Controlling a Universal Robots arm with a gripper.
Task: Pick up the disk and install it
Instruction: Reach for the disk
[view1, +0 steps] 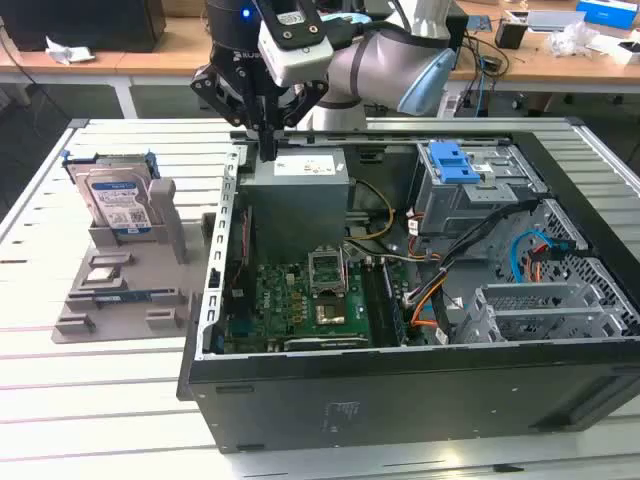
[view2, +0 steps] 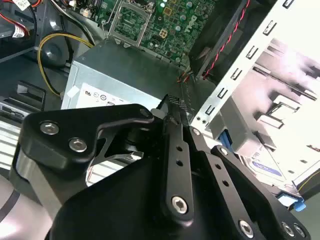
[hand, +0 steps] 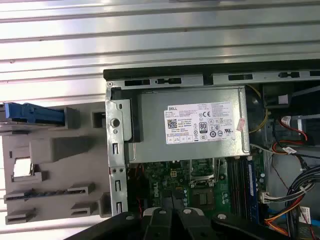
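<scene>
Claw: the gripper (view1: 268, 152) was found drawn narrow, fingers close together, with nothing held.
Claw position: it was seen hanging over the power supply (view1: 298, 195), inside the open computer case (view1: 400, 395), by the wall on the exterior view's left.
Disk: the disk (view1: 118, 200) was noted standing upright in a grey stand (view1: 125, 275) on the table (view1: 90, 400), just beside the case on the exterior view's left, apart from the gripper.
Bracket: the blue bracket (hand: 32, 113) was observed edge-on in the first wrist view.
</scene>
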